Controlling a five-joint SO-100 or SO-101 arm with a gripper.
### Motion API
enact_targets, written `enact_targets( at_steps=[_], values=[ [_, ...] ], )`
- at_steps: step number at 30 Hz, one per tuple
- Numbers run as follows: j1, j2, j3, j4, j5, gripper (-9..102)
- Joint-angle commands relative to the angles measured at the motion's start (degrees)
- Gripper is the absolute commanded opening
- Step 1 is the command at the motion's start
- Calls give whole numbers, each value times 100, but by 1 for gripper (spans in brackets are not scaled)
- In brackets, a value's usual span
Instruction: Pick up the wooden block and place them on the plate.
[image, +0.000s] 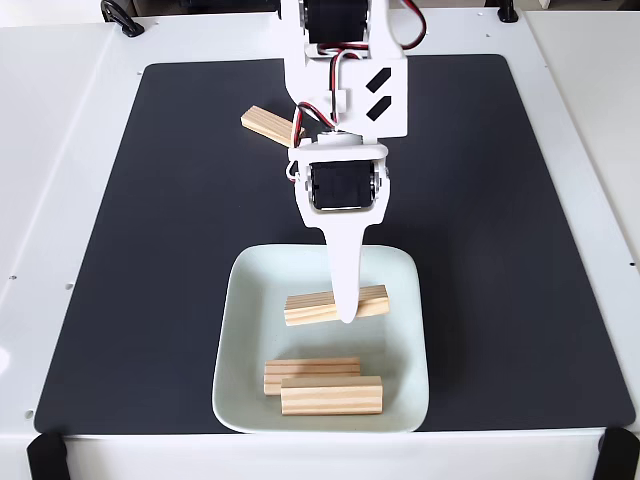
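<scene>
The pale mint-white square plate (240, 330) sits at the front middle of the black mat. Two wooden blocks (330, 395) lie side by side in its front part. A third wooden block (310, 308) is in the plate's middle, slightly tilted. My white gripper (346, 316) points down over this block. One finger (345, 270) crosses its middle and the other finger is hidden behind it. The gripper looks shut on this block. Another wooden block (266, 124) lies on the mat at the back, left of the arm and partly hidden by it.
The black mat (520, 250) covers most of the white table, with bare mat to the left and right of the plate. Black clamps (45, 455) sit at the table's front corners. The arm's body (345, 80) rises over the mat's back middle.
</scene>
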Motion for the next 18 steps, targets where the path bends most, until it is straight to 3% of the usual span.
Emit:
enact_targets(
  at_steps=[1,7,18],
  values=[
    [9,79,-220,9,18,19],
    [9,79,-211,18,18,35],
    [123,1099,703,0,9,35]
  ],
)
